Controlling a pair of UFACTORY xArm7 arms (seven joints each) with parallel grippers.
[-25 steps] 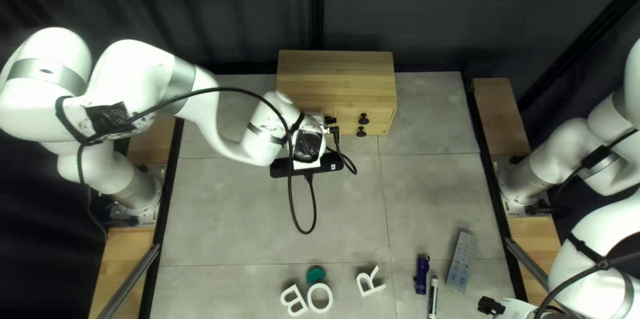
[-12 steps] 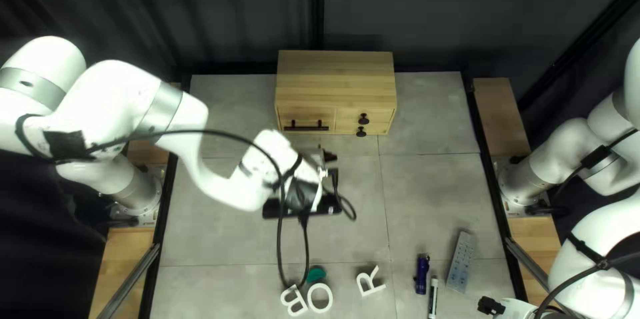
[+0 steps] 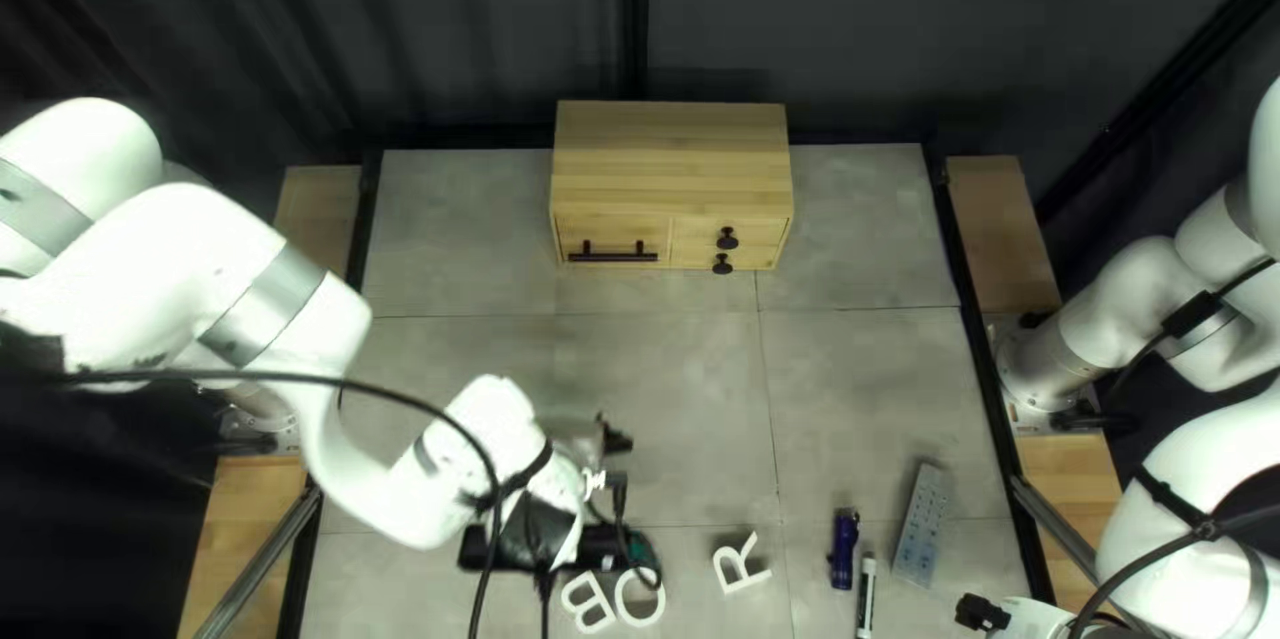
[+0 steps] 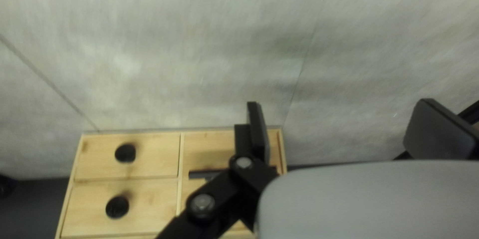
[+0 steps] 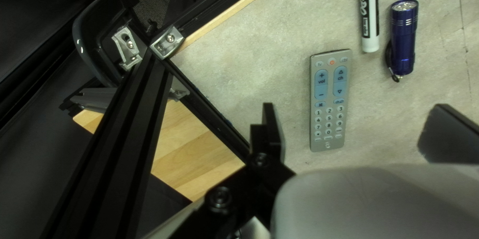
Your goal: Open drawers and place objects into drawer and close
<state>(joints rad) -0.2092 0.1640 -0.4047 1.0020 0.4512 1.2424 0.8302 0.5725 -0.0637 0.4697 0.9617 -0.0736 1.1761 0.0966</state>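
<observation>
1. The cabinet (image 3: 674,159) stands at the upper middle of the top left view, and its drawers are shut. A long bar handle (image 3: 614,258) is on the left part of its front; two round knobs, the upper one (image 3: 727,239) above the lower one (image 3: 722,264), are on the right part.
2. The left gripper (image 3: 616,438) hangs at the lower middle of that view, well apart from the cabinet. In the left wrist view its two fingers (image 4: 258,131) stand wide apart with nothing held.
3. The right gripper (image 3: 980,614) is at the lower right of the top left view. In its own wrist view the fingers (image 5: 272,131) are also spread and hold nothing.
4. The grey remote (image 3: 920,526) lies at the lower right of the top left view; the right wrist view shows it ahead of the right gripper, touching neither finger.
5. Left of the remote lie the blue flashlight (image 3: 844,548) and, just beside it, the white marker (image 3: 867,596).
6. At the bottom middle lie the white letters B (image 3: 587,602), O (image 3: 642,622) and R (image 3: 739,567), with a green object (image 3: 646,546) partly hidden beside the O.
</observation>
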